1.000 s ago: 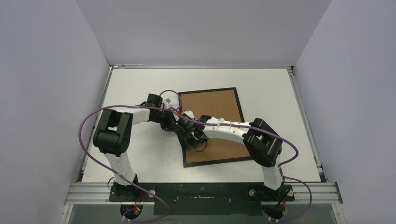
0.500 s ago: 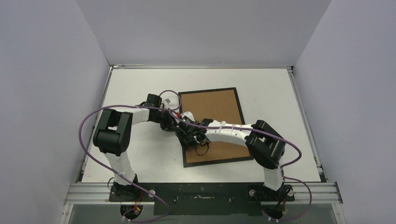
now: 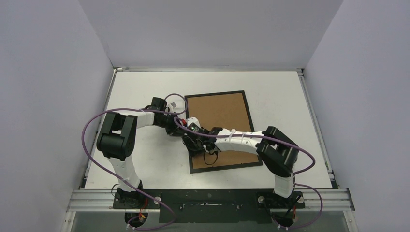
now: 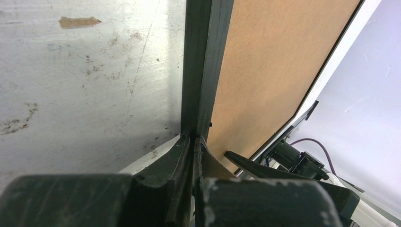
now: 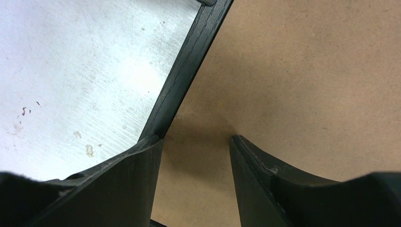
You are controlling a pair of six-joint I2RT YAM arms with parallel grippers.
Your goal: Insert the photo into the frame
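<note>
The black frame point(image 3: 225, 167) lies flat on the table with a brown backing board point(image 3: 220, 111) filling it. The photo is hidden. My left gripper point(image 3: 183, 133) is at the frame's left rail. In the left wrist view it point(image 4: 194, 139) is shut, the rail point(image 4: 203, 56) between its tips. My right gripper point(image 3: 192, 142) hovers just inside that rail. In the right wrist view it point(image 5: 196, 139) is open over the backing point(image 5: 307, 71), its left finger point(image 5: 137, 165) at the rail's point(image 5: 189, 61) inner edge. One right finger point(image 4: 255, 165) shows in the left wrist view.
The white table point(image 3: 145, 87) is scuffed, with a small brown scrap point(image 4: 79, 21) on it left of the frame. Grey walls enclose the table on three sides. Purple cables point(image 3: 92, 125) loop off both arms.
My right gripper has shifted and turned a little beside the frame's left rail, and its jaws have narrowed. The left gripper has stayed at the rail.
</note>
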